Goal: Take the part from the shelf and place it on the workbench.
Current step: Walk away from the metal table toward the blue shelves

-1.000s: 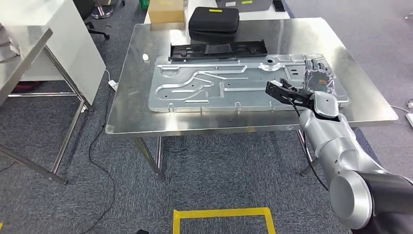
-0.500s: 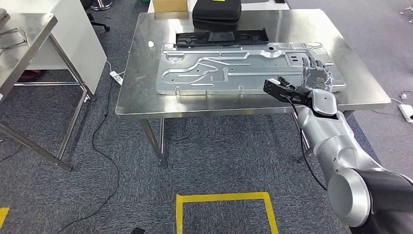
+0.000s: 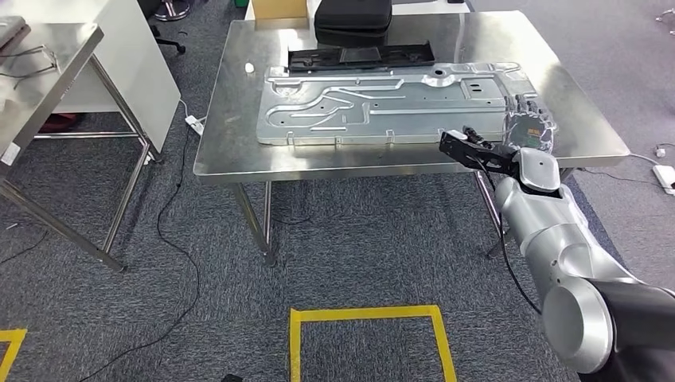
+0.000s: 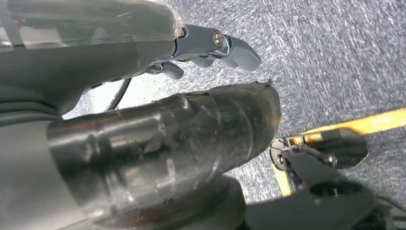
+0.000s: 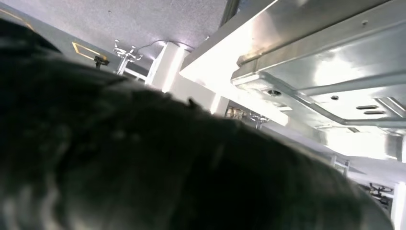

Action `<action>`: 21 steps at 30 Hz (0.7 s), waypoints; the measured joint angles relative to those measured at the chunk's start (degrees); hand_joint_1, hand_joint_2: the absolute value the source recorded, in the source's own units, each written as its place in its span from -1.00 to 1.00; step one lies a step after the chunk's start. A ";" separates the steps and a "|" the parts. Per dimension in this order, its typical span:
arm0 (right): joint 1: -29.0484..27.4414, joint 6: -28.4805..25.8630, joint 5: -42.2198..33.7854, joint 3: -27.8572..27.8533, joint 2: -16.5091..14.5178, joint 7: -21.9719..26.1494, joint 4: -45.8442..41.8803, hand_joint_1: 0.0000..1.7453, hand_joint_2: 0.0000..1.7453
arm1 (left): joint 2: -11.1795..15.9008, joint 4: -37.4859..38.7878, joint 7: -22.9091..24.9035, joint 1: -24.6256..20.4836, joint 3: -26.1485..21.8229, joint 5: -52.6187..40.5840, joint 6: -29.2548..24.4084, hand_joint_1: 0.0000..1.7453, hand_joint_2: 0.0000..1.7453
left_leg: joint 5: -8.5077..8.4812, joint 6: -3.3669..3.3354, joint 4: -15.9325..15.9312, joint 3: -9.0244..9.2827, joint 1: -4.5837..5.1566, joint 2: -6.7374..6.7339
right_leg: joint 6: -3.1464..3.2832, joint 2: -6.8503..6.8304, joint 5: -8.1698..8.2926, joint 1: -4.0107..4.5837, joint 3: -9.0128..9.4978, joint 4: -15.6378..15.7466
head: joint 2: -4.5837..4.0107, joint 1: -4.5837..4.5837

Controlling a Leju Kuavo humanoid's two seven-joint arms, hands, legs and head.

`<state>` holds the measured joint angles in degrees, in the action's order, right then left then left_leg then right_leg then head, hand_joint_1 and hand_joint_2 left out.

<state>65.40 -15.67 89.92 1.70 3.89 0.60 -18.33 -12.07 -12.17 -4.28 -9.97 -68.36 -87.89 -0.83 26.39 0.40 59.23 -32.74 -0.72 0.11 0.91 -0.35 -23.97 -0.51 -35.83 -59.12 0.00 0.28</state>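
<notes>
A large stamped metal panel (image 3: 390,103) lies flat on the steel workbench (image 3: 231,151), its long side running left to right and its right end near the table's right edge. The robot's right hand (image 3: 527,127) rests at that right end, over the panel's near corner, fingers pointing away and lying slightly apart; whether they clasp the panel's edge cannot be told from the head view. The right wrist view looks along the shiny panel and table edge past a dark blur that hides the fingers. The left hand (image 4: 143,96) hangs low above grey carpet (image 4: 335,57), its thick thumb (image 4: 201,129) and lighter grey fingers (image 4: 225,45) held open with nothing in them. Just beyond the panel on the workbench lies a long black plastic tray (image 3: 362,56), and past that, at the far edge, a black zip case (image 3: 353,20) beside a cardboard box (image 3: 278,8). Yellow floor tape (image 3: 366,314) marks a square on the carpet in front of the table, and a second steel table (image 3: 48,48) stands at the left
</notes>
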 joint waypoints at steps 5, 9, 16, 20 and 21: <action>-0.09 -0.05 0.00 0.00 0.02 0.02 0.03 -1.00 -1.00 | 0.19 0.00 0.02 0.02 -0.22 0.36 -0.04 -1.00 -1.00 | -1.02 -2.25 -1.41 -0.26 -0.13 -0.04 | -1.54 0.23 -1.47 -0.10 -1.38 -2.41 | 0.00 0.03; -0.75 -0.03 0.00 0.01 0.01 0.03 0.27 -1.00 -1.00 | 0.22 0.00 0.02 0.24 -0.82 0.82 -0.04 -1.00 -1.00 | -1.83 -2.88 -1.37 -1.26 -0.03 -0.04 | -2.14 0.33 -8.07 -0.28 -6.72 -15.52 | 0.00 0.04; -1.33 0.03 0.00 0.15 0.04 -0.02 0.30 -1.00 -1.00 | 0.30 0.00 -0.11 0.53 -1.47 0.95 -0.01 -1.00 -1.00 | -2.32 -1.85 -0.43 -2.47 0.28 -0.01 | -1.03 0.37 -2.12 0.31 1.87 -0.44 | 0.00 0.03; -1.38 0.01 0.00 0.15 0.15 -0.07 0.30 -1.00 -1.00 | 0.46 0.00 -0.19 0.59 -1.64 0.95 0.08 -1.00 -1.00 | -1.24 -0.59 0.89 -3.40 0.36 0.05 | 0.13 0.22 -1.03 -0.12 1.57 0.35 | 0.00 -0.02; -1.39 -0.01 0.00 0.15 0.16 -0.03 0.30 -1.00 -1.00 | 0.51 0.00 -0.20 0.58 -1.68 0.94 0.08 -1.00 -1.00 | 0.28 -0.35 2.91 -4.29 0.33 0.06 | 0.45 0.14 -0.75 -0.30 1.47 0.56 | 0.00 -0.04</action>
<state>64.01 -15.68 89.92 1.86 4.05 0.57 -18.03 -11.56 -12.17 -4.49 -9.39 -70.03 -86.95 -0.75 26.68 0.05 62.14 -37.03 -0.38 0.17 1.36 -0.21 -24.72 -0.81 -34.36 -58.56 0.00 0.24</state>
